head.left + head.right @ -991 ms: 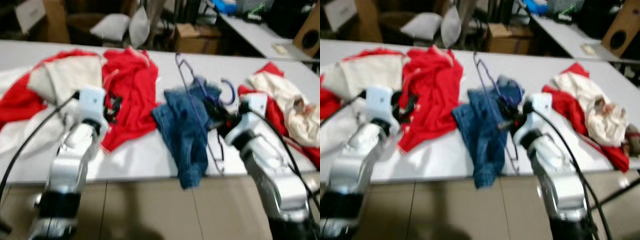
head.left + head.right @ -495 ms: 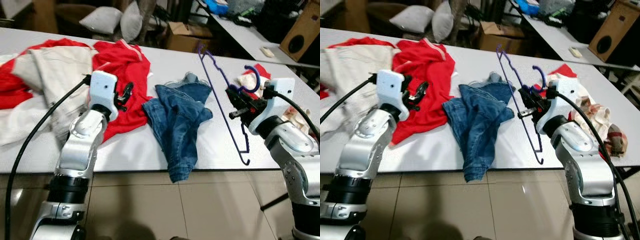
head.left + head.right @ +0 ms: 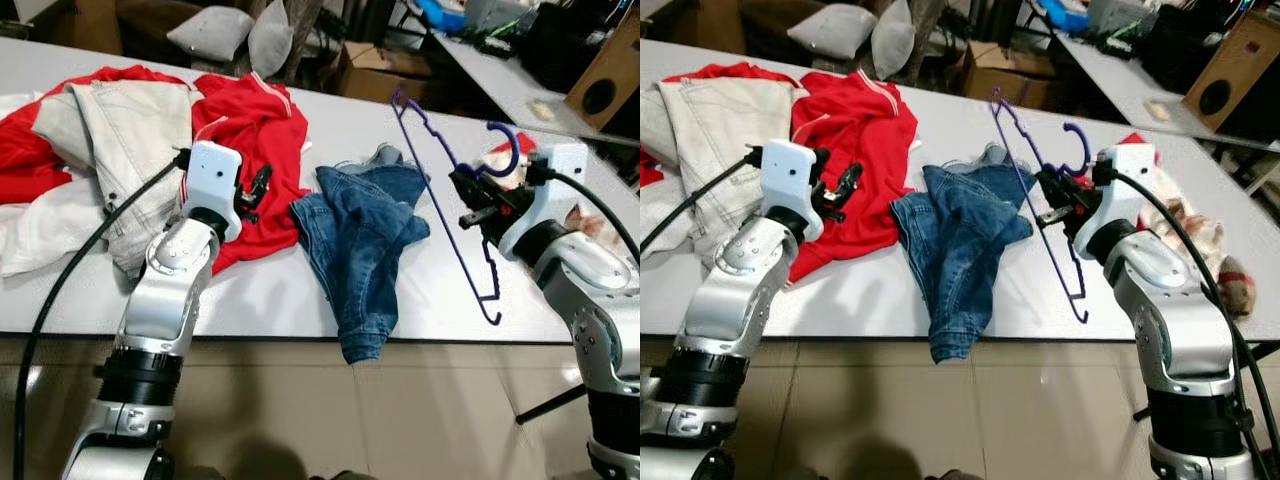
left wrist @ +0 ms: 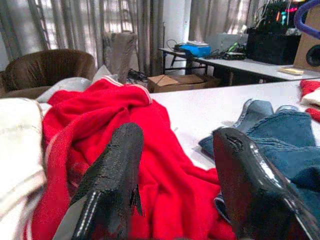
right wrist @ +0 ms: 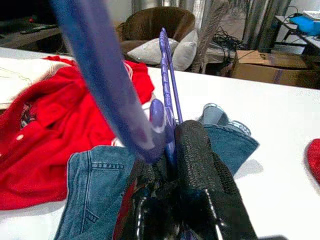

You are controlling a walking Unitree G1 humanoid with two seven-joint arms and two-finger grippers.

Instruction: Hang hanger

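Holding the purple hanger point(image 3: 448, 190) clear of the white table point(image 3: 300, 290), the right gripper point(image 3: 466, 200) is clamped on its wire near the hook, so the frame dangles free of the denim garment point(image 3: 365, 235) below. Left gripper point(image 3: 256, 188) hovers over the red shirt point(image 3: 255, 130), fingers point(image 4: 112, 185) spread apart, empty. No rail visible; hanging likely requires turning away.

Purple hanger point(image 3: 445, 185), blue denim point(image 3: 365, 235), red shirt point(image 3: 255, 135), seemingly off-white jacket point(image 3: 120, 140).

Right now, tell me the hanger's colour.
Purple hanger, held in the right gripper; clearest in the right eye view.
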